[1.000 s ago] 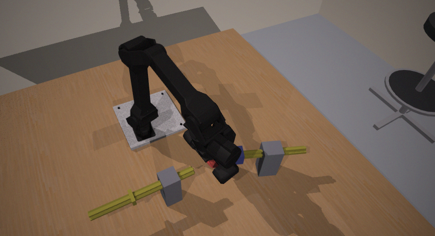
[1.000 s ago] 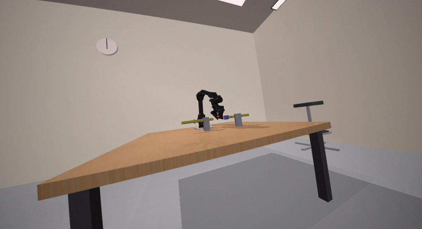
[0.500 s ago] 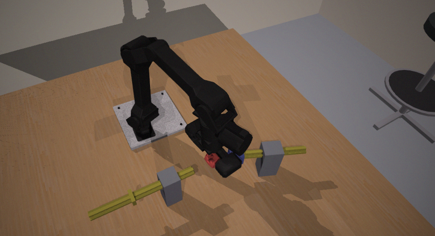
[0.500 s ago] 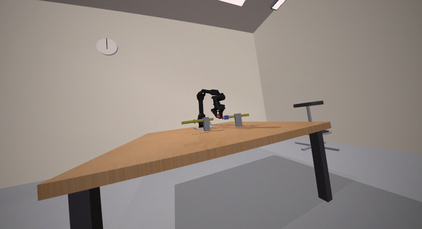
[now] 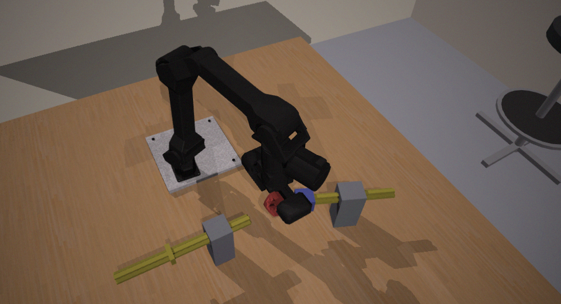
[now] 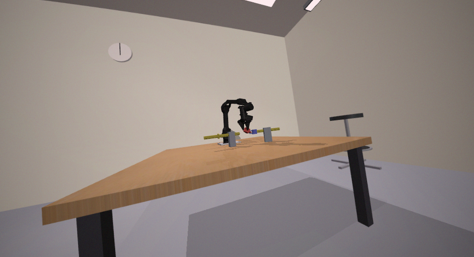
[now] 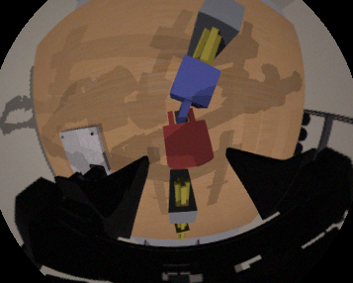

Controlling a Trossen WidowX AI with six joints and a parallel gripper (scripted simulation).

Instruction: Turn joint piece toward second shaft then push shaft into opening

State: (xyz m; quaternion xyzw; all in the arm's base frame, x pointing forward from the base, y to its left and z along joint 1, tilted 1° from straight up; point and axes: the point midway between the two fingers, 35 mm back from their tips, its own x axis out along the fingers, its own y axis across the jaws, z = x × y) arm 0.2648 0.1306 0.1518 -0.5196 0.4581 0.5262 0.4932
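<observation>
The red joint piece [image 5: 271, 204] [image 6: 246, 130] [image 7: 188, 143] hangs on its hinge from the blue part [image 5: 304, 193] [image 6: 254, 131] [image 7: 196, 79] at the end of the fixed yellow shaft [image 5: 380, 194] [image 7: 208, 45]. Its opening faces roughly towards the second yellow shaft [image 5: 149, 263] [image 6: 210, 137] [image 7: 182, 193]; exact alignment is hard to tell. A gap separates them. The second shaft passes through its grey block [image 5: 219, 239] [image 6: 232, 139] [image 7: 183, 217]. My gripper [image 7: 188, 156] is open and empty, fingers wide on either side of the red piece, with space at both sides.
The fixed shaft's grey block [image 5: 348, 204] [image 6: 267, 135] [image 7: 220, 15] stands beyond the blue part. A yellow cross collar [image 5: 170, 253] sits on the second shaft, on the outer side of its block. The arm's grey base plate [image 5: 217, 149] [image 7: 84, 145] lies behind.
</observation>
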